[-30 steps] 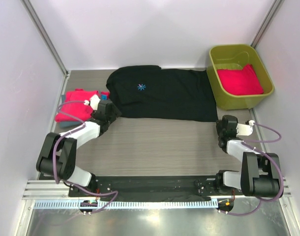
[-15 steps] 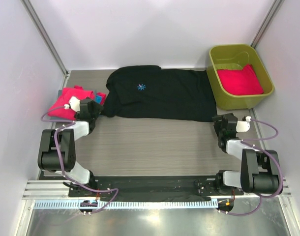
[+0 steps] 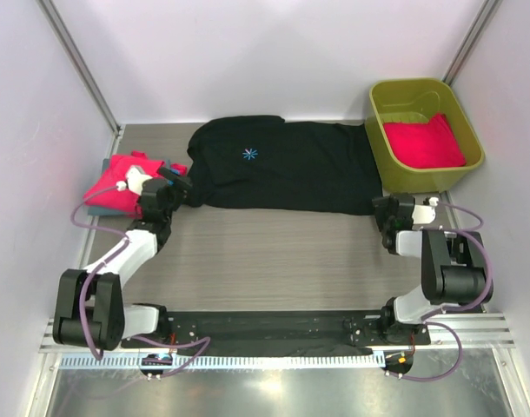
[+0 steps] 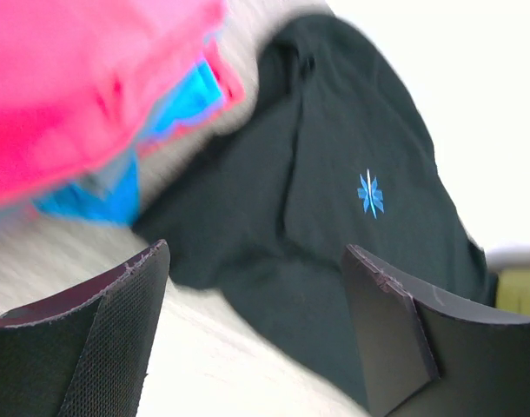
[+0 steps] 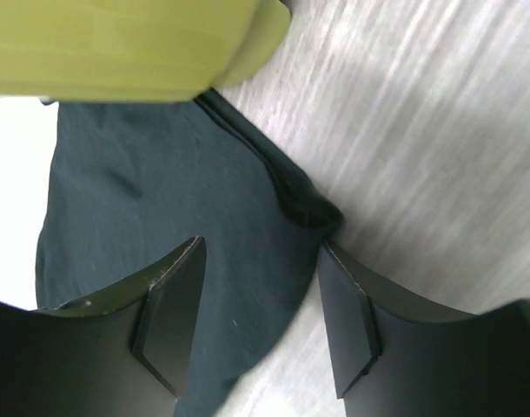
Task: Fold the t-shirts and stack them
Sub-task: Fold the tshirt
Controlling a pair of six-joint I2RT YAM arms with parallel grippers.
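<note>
**Two robot arms at opposite ends of a black t-shirt spread on a bench**

A black cloth t-shirt (image 3: pixel 287 169) lies spread flat across the far half of a grey wood-grain bench (image 3: pixel 265 252). Its collar end is to the left and its hem is to the right. A small pale-blue starburst mark (image 3: pixel 250 155) shows on its chest. The hem end reaches the side of an olive-green plastic tub (image 3: pixel 421 181) that stands in the far right corner of the bench. A folded hot-pink t-shirt (image 3: pixel 424 142) lies inside the tub.

At the left edge of the bench sits a pile of folded hot-pink t-shirts (image 3: pixel 117 181). A bright blue t-shirt (image 4: pixel 182 104) peeks out from under them. The pile lies just beside the black shirt's left sleeve.

The left arm (image 3: pixel 130 248) stretches from its base at the near edge to the gap between the pink pile and that sleeve. The left fingers (image 4: pixel 117 330) stand wide apart and hold nothing. The left wrist view is blurred, and it shows the sleeve and the starburst beyond the fingers.

The right arm (image 3: pixel 443 278) bends toward the near right corner of the hem, close to the tub. The right fingers (image 5: pixel 169 304) are also apart with nothing clamped between them. In the right wrist view, the rumpled hem corner shows in the gap between them, lying on the bench. Whether either finger touches the cloth cannot be told.
</note>
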